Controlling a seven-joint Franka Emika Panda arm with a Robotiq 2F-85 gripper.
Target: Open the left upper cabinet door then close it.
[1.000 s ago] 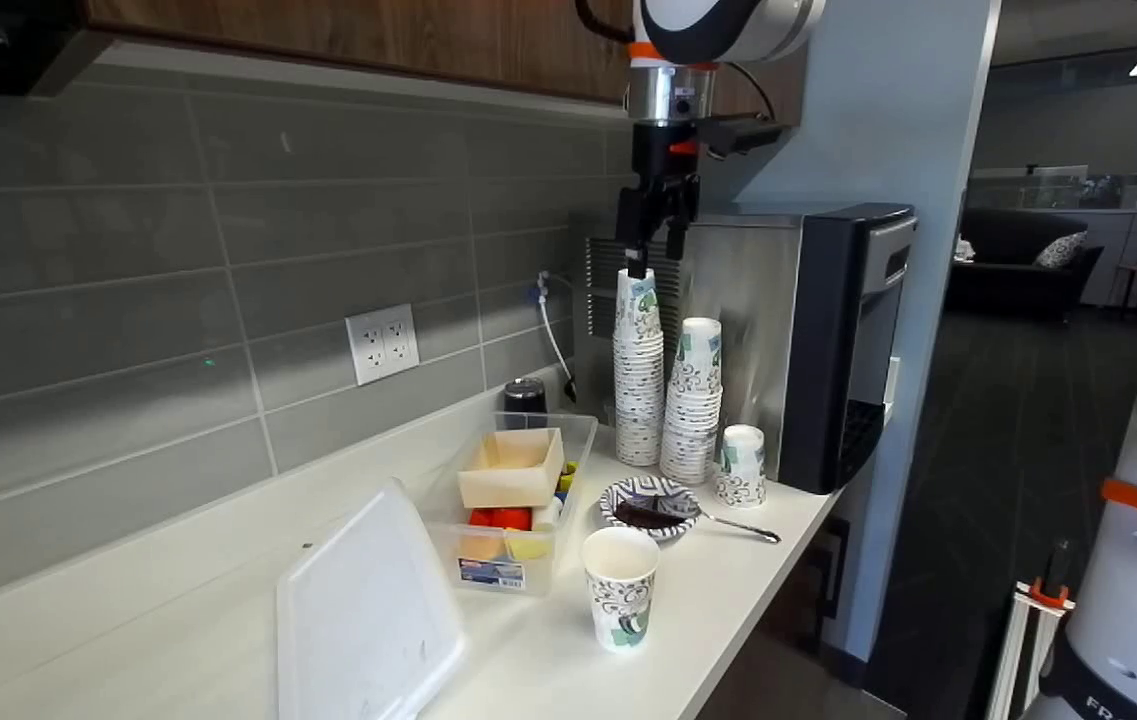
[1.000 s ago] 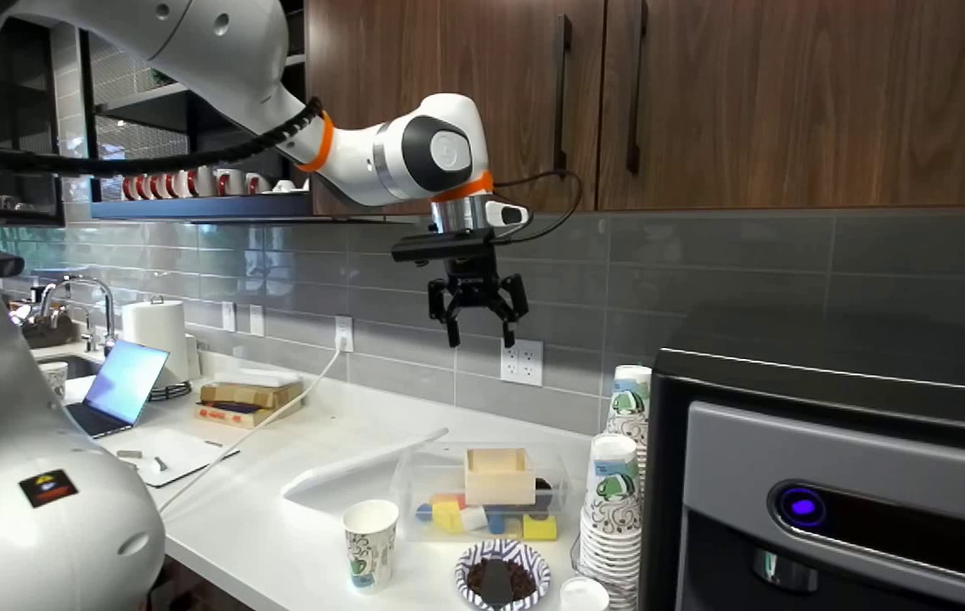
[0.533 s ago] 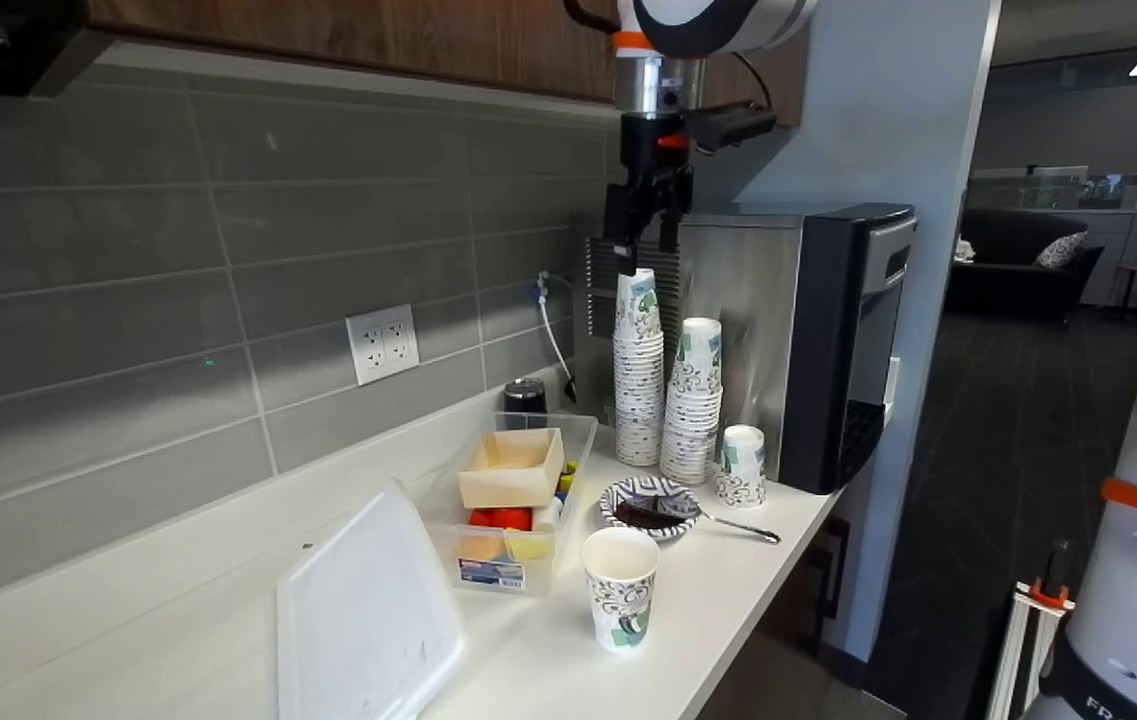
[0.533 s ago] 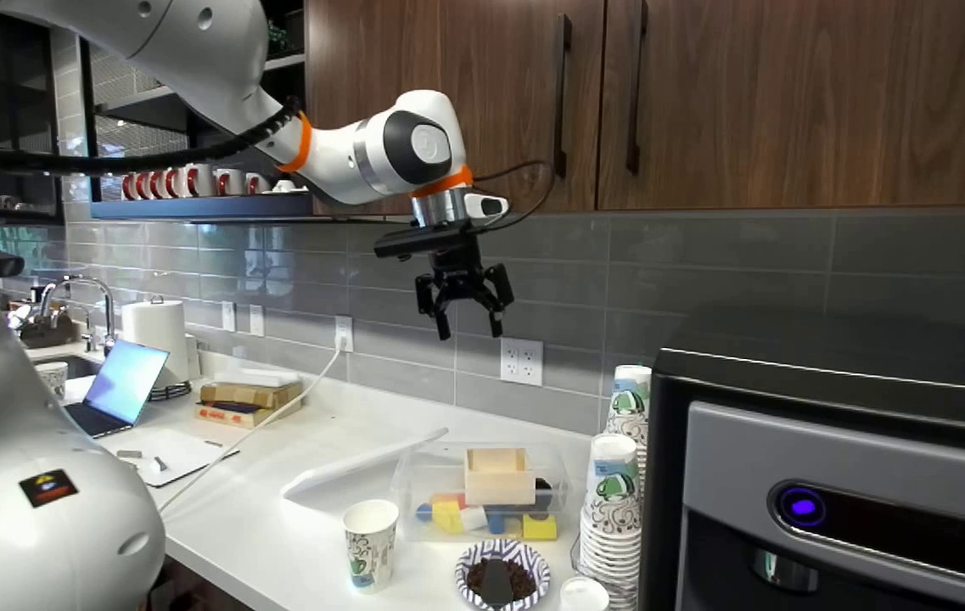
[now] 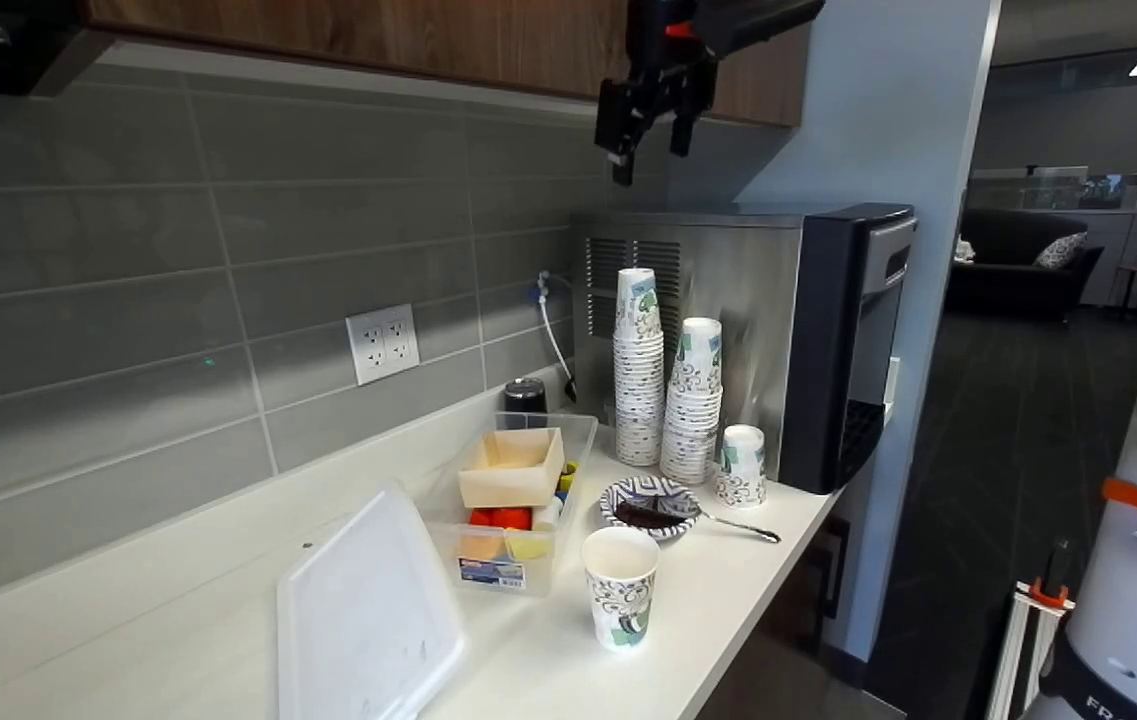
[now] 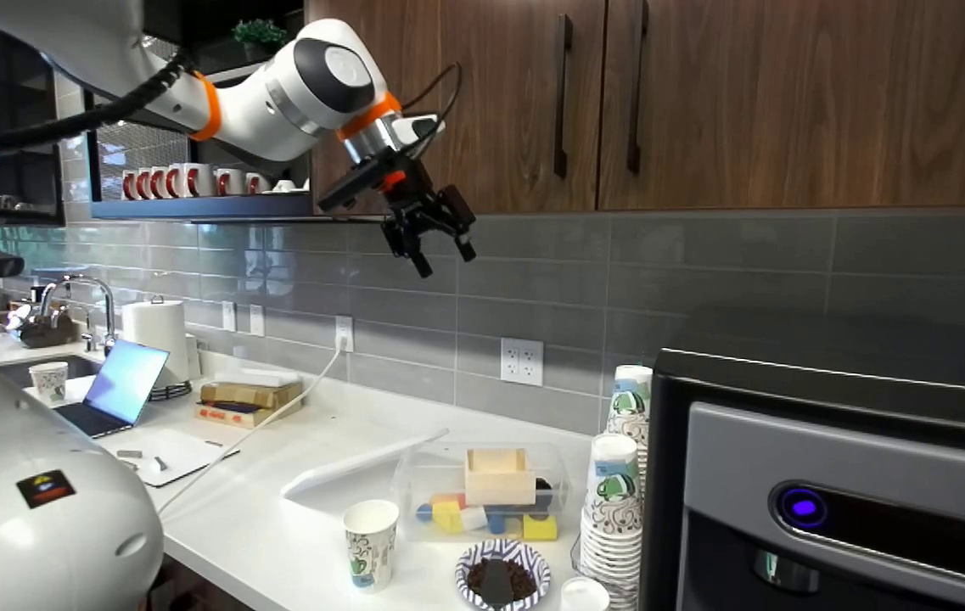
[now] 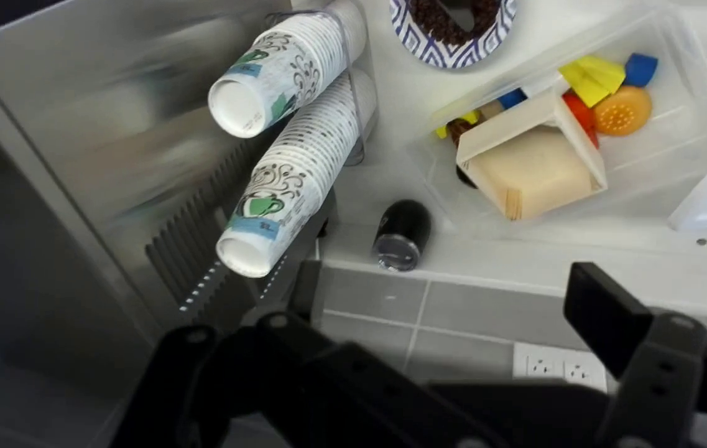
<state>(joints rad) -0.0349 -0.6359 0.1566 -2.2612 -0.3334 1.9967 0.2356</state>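
The left upper cabinet door (image 6: 499,110) is a flat dark-brown wood-grain panel, shut, with a slim black vertical bar handle (image 6: 562,98) near its right edge. The arm covers part of its lower left. In the exterior view (image 5: 358,40) only a strip of the cabinet front shows, without a handle. My gripper (image 6: 446,260) is open and empty, tilted downward, below and left of the handle and apart from it. It also shows in the exterior view (image 5: 651,160). In the wrist view its fingers (image 7: 452,298) are wide apart with nothing between; the door is out of view there.
The adjoining door (image 6: 805,102) is shut. Below are stacks of paper cups (image 5: 639,390), a steel and black dispenser (image 5: 728,290), a clear bin (image 5: 528,520), a bowl (image 5: 628,520) and a single cup (image 5: 621,590). Open shelves with mugs (image 6: 193,181) stand left.
The gripper has risen nearer to the handle's height and moved leftward in an exterior view, and has tilted. It stays open. The cabinet doors have not moved.
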